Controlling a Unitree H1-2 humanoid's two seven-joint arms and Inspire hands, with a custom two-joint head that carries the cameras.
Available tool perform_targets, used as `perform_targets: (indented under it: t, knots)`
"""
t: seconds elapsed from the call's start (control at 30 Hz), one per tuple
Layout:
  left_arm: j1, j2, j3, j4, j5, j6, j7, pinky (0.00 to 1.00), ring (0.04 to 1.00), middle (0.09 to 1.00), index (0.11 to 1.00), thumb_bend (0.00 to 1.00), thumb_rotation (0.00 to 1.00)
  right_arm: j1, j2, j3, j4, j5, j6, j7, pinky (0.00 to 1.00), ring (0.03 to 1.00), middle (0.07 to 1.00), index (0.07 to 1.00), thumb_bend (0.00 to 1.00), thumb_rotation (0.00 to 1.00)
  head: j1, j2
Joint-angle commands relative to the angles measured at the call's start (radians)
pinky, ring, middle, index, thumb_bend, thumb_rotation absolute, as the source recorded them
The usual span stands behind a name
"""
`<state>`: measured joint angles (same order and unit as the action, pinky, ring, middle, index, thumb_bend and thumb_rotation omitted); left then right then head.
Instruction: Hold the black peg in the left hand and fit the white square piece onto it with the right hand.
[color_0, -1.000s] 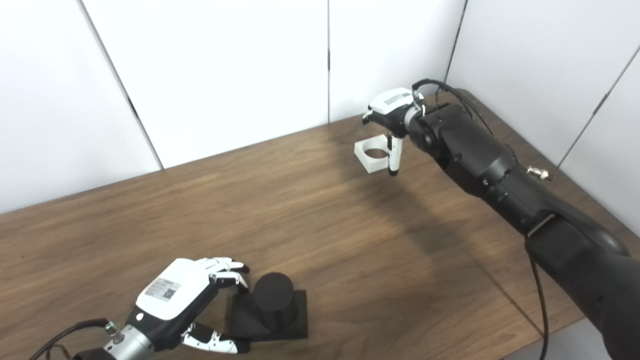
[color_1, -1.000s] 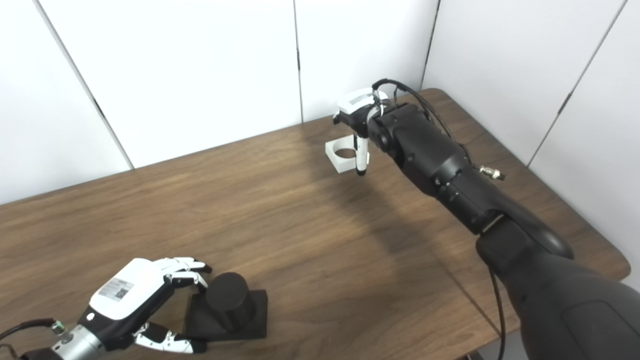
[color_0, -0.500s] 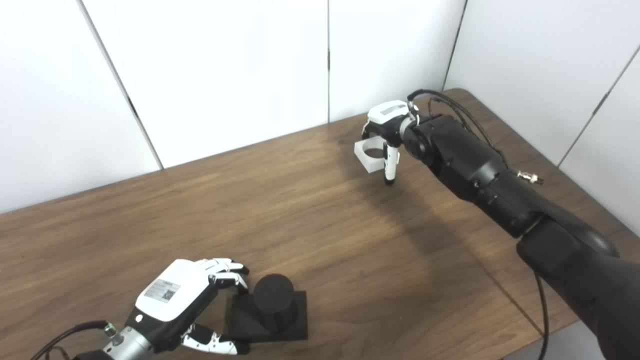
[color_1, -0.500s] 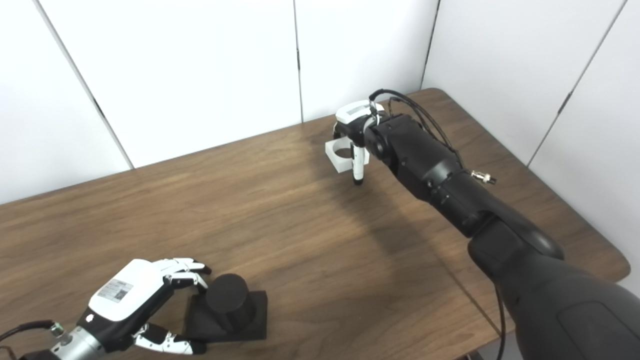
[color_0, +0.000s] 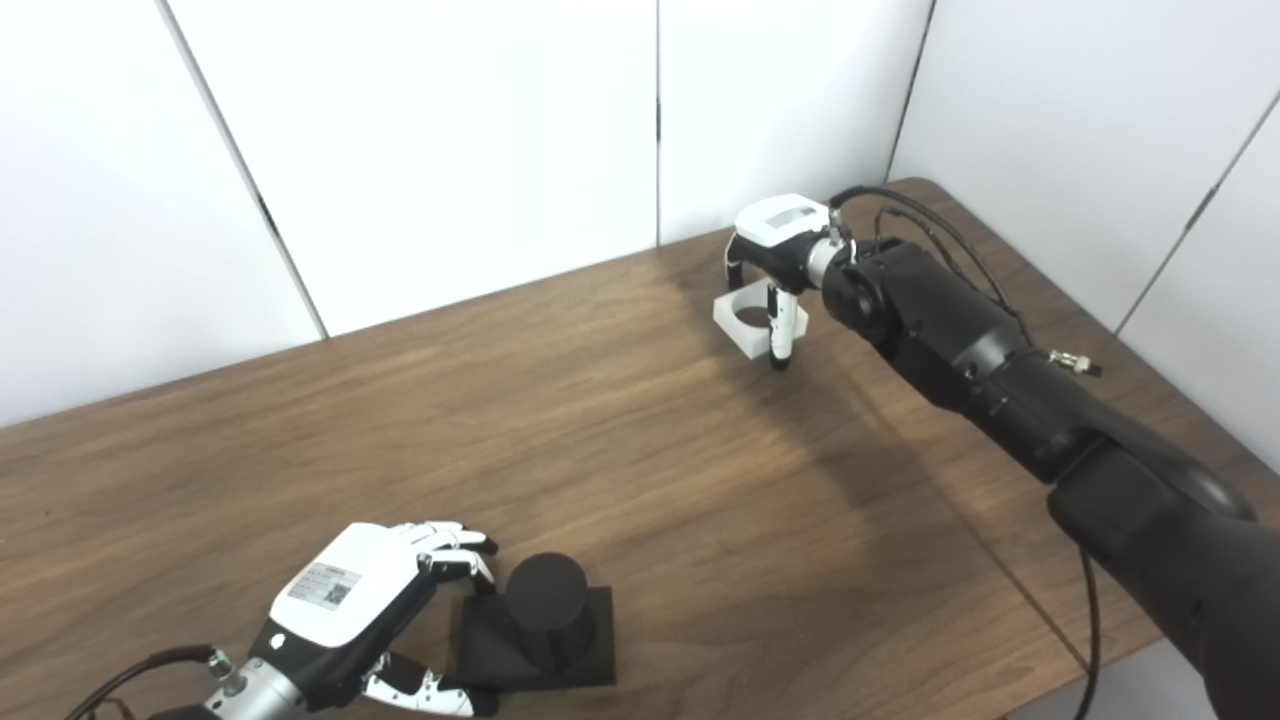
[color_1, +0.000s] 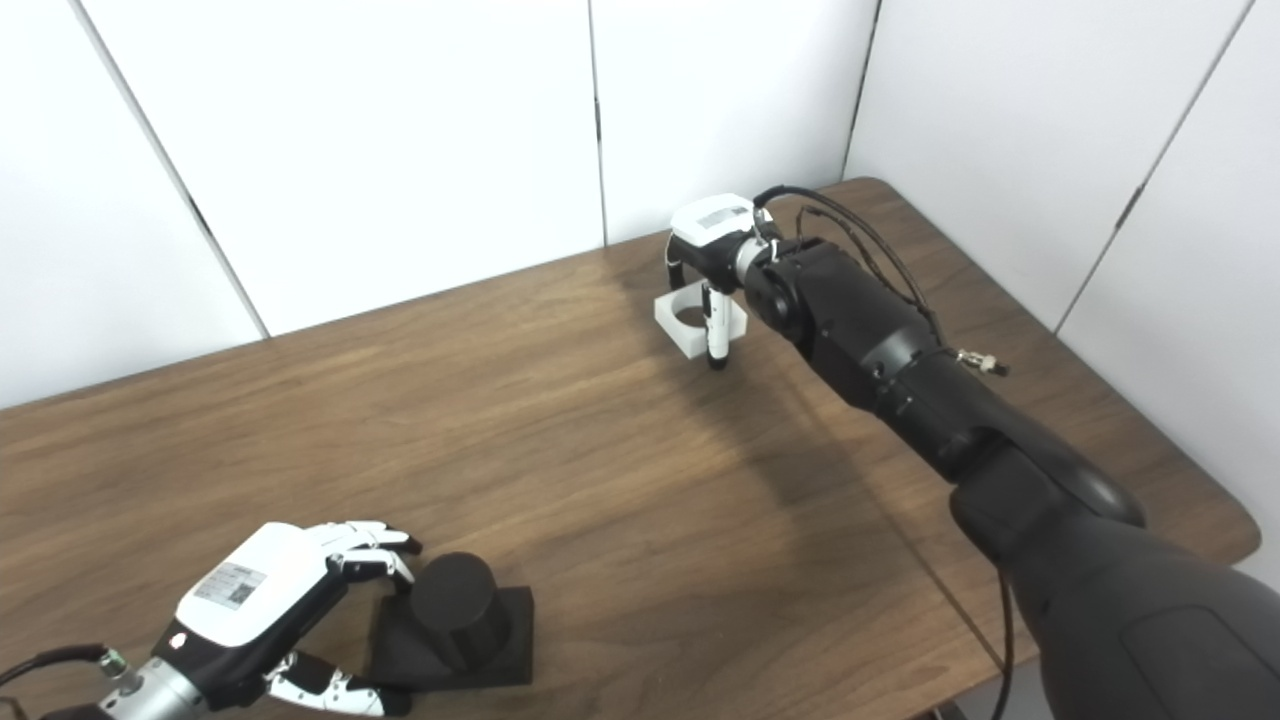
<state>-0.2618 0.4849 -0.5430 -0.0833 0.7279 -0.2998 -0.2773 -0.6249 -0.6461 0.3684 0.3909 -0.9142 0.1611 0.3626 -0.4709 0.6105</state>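
While the two pieces are sitting well apart on the desk, I am working each hand on its own piece. My left hand is resting at the near left edge, its fingers curled toward the black peg and its thumb lying low along the front of the peg's flat square base. I judge that it is bracing the base, not lifting it, so that the upright cylinder is staying put and pointing up as a target; whether the fingers are actually pressing on the peg I cannot tell, and the hand is looking loosely spread, not clamped.

My right hand is reaching far across to the back of the desk, palm down over the white square piece. One finger is hanging down on the near side of the piece and dark fingers are arching over its far side, so the hand is straddling it for a pinch across the frame, which would be leaving the round hole free for the peg. I cannot tell whether the grip is closed yet. The piece appears to be lying flat on the desk, hole upward, and the fitting is not yet begun
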Motion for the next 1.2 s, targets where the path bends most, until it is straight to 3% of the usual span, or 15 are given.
perform_targets:
  t: [0.0,0.27,0.47,0.63,0.87,1.0,1.17]
  knots:
    - [0.036,0.046,-0.02,0.014,0.036,-0.007,-0.078,0.73,0.83,0.812,0.489,0.52,0.06,-0.015,-0.038,-0.017,-0.014,-0.003,-0.005,-0.033,0.98,0.856,0.792,0.484,0.52,0.13,-0.002,0.003]
    - [0.034,0.042,-0.014,0.016,0.038,-0.011,-0.076,0.72,0.82,0.808,0.489,0.52,0.06,-0.01,-0.049,-0.018,-0.033,-0.005,-0.02,-0.044,0.96,0.848,0.776,0.483,0.52,0.13,0.004,0.005]
    - [0.032,0.038,-0.014,0.012,0.044,0.001,-0.088,0.72,0.824,0.816,0.489,0.52,0.06,0.001,-0.048,-0.019,-0.068,-0.013,-0.021,-0.073,1.0,0.839,0.767,0.481,0.52,0.14,0.017,0.013]
    - [0.028,0.03,-0.018,0.008,0.057,0.015,-0.093,0.73,0.824,0.81,0.489,0.52,0.06,0.026,-0.03,-0.067,-0.147,0.058,-0.037,-0.084,0.98,0.858,0.781,0.481,0.52,0.13,0.035,0.018]
    - [0.025,0.007,-0.028,0.009,0.082,0.042,-0.102,0.74,0.834,0.822,0.49,0.52,0.06,0.083,-0.014,-0.106,-0.297,0.127,-0.077,-0.084,0.93,0.867,0.785,0.482,0.52,0.14,0.157,0.065]
    - [0.023,-0.016,-0.03,0.03,0.093,0.048,-0.078,0.76,0.849,0.832,0.49,0.52,0.07,0.11,-0.023,-0.12,-0.384,0.157,-0.1,-0.054,0.91,0.864,0.787,0.482,0.52,0.14,0.288,0.096]
    - [0.01,-0.047,-0.037,0.061,0.112,0.056,-0.057,0.76,0.855,0.835,0.49,0.52,0.07,0.133,-0.03,-0.15,-0.479,0.22,-0.107,0.003,0.92,0.868,0.794,0.482,0.52,0.14,0.4,0.116]
